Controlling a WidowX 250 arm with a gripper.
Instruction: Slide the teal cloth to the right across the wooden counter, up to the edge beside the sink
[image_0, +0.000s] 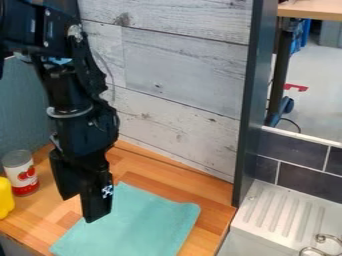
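Observation:
The black gripper (81, 210) hangs at the left over the wooden counter, pointing down near the left edge of a teal cloth (143, 220). Its two fingertips stand apart, one farther left and higher in the view, with nothing seen between them. The cloth lies flat on the counter. Left of the gripper, a can (21, 172) with a red and white label stands upright. A yellow object (5, 197) is partly cut off at the left edge, in front of the can.
Behind the wooden counter (143, 167) rises a whitewashed plank wall (180, 75). A dark upright post (252, 100) stands at the counter's right corner. Beyond it are a white ribbed drainboard (284, 212) and a metal tap (324, 245) at the lower right.

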